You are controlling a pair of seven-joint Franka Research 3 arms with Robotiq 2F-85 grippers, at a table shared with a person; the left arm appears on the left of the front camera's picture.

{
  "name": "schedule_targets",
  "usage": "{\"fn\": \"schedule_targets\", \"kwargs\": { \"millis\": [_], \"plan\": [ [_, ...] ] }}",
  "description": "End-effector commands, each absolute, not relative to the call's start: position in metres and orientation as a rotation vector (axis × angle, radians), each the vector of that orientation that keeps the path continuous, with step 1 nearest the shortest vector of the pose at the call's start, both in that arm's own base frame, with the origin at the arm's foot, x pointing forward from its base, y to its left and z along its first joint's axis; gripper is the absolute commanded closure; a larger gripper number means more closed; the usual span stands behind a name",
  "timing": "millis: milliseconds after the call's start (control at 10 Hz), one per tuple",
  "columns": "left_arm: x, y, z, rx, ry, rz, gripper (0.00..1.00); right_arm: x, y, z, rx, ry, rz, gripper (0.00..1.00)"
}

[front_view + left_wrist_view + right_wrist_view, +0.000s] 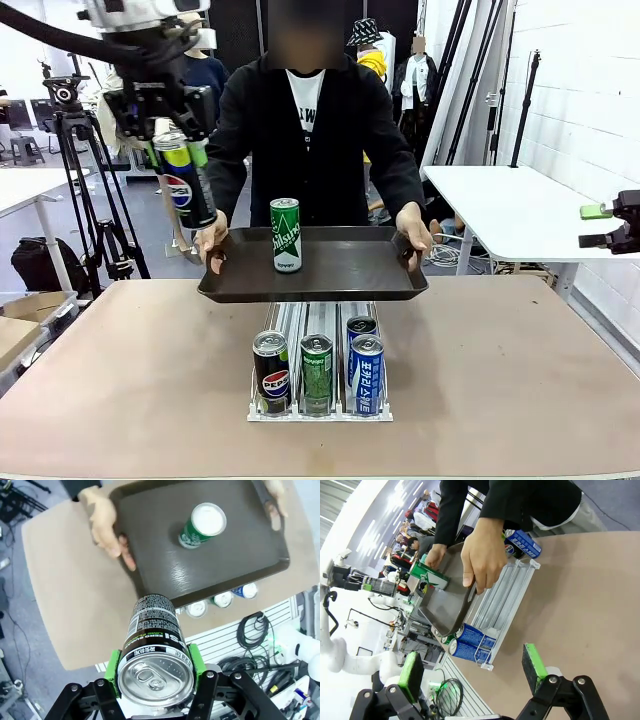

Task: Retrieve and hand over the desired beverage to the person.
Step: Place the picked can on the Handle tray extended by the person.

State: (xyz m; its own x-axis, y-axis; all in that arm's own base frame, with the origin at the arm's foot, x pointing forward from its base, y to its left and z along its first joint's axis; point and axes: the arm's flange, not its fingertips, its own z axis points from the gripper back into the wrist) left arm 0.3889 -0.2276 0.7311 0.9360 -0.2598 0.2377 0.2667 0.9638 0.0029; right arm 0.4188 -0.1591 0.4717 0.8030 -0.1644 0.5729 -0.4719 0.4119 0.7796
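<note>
Left wrist view: left end effector (156,677) at bottom centre, green pads pinching a black slim aluminium Pepsi Zero can (155,650) across its upper body, lid toward the camera. Front view has the same can (187,180) upper left, held tilted in the air above and just left of the tray's left end, not touching it. Outward from there: dark brown rectangular plastic tray (345,278) held level by the person (310,120) with both hands at its short ends, one green slim Chilsung can (286,234) standing upright on it. Below the tray, a clear plastic can-dispenser rack (318,405) sits on the tan worktop (520,380) with black Pepsi, green and blue cans at its front. Right end effector (470,672) at the bottom of the right wrist view, fingers spread wide, carrying nothing; it hangs at the right edge of the front view.

Handling judgement: can looks full, so moderately heavy; rigid but thin-walled, dents under hard squeeze; smooth printed metal, slippery. Side grip on mid-to-upper body suits it. Needs righting before setting on the tray's bare surface.
</note>
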Motion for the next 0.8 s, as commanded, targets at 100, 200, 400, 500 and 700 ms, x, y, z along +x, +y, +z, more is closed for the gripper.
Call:
{"fn": "schedule_targets", "kwargs": {
  "millis": [100, 200, 400, 500, 700],
  "plan": [
    [0.388, -0.263, 0.743, -0.006, -0.259, -0.327, 1.00, 0.418, -0.158, 0.472, 1.163, -0.650, 0.212, 0.00],
    [0.384, -0.274, 0.745, -0.009, -0.261, -0.354, 1.00, 0.418, -0.158, 0.472, 1.163, -0.650, 0.212, 0.00],
    [0.374, -0.287, 0.752, -0.009, -0.270, -0.390, 1.00, 0.418, -0.158, 0.472, 1.163, -0.650, 0.212, 0.00],
    [0.369, -0.292, 0.754, -0.009, -0.275, -0.414, 1.00, 0.418, -0.158, 0.472, 1.163, -0.650, 0.212, 0.00],
    [0.361, -0.303, 0.753, -0.018, -0.269, -0.463, 1.00, 0.418, -0.158, 0.472, 1.163, -0.650, 0.212, 0.00]
  ]
}}
